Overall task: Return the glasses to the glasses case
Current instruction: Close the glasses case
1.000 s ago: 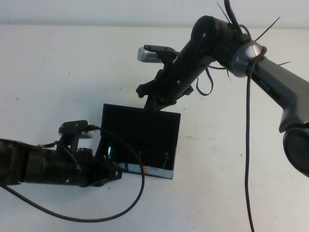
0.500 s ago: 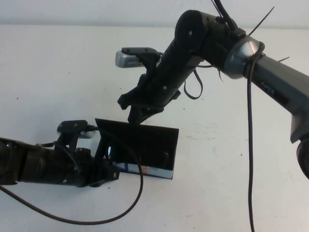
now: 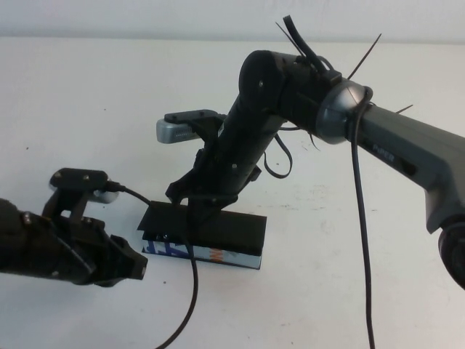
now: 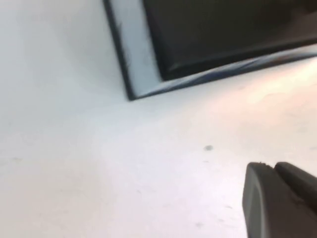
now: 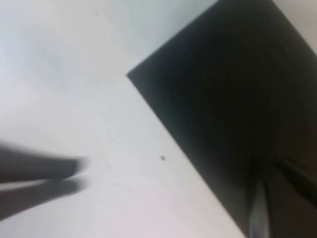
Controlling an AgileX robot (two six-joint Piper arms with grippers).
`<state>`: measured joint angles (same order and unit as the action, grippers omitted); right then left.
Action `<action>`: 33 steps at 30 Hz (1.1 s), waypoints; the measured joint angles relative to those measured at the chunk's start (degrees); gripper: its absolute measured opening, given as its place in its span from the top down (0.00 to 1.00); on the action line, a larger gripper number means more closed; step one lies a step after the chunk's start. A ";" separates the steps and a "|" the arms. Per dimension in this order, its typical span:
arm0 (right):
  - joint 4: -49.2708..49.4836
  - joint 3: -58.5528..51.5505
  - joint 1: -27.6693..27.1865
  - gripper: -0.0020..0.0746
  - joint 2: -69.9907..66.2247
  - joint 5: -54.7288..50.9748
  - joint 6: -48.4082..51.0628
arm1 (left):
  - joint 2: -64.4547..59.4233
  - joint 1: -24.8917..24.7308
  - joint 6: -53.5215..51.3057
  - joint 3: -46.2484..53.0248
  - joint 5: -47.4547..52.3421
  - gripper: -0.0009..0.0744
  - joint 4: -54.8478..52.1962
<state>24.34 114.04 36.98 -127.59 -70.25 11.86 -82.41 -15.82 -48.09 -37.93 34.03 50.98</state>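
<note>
The glasses case [image 3: 203, 240] sits on the table [image 3: 87, 87] with its lid almost down, so I can't see the glasses. The right gripper [image 3: 197, 202] is clenched on nothing, tips pressing the lid's top. The left gripper [image 3: 134, 265] hangs just beside the case's printed front corner, its jaws shut on nothing. Looks like a light, stiff, slick box, so I'd grip it by the 2 short sides.
</note>
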 joint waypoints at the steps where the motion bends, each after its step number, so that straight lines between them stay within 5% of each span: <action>1: -0.61 0.00 0.00 0.99 0.00 0.00 0.00 | 2.06 0.00 1.56 0.00 0.48 0.99 -1.36; 17: -2.49 -3.06 0.12 0.99 -0.10 0.19 -0.22 | 38.64 0.00 8.74 0.52 1.94 0.99 -6.79; 33: -10.39 -10.24 1.55 0.99 20.98 0.07 -6.16 | 64.50 0.00 28.87 5.90 -8.57 0.99 -33.21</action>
<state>13.95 103.80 38.52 -106.61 -70.18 5.70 -17.91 -15.82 -19.22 -32.02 25.45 17.77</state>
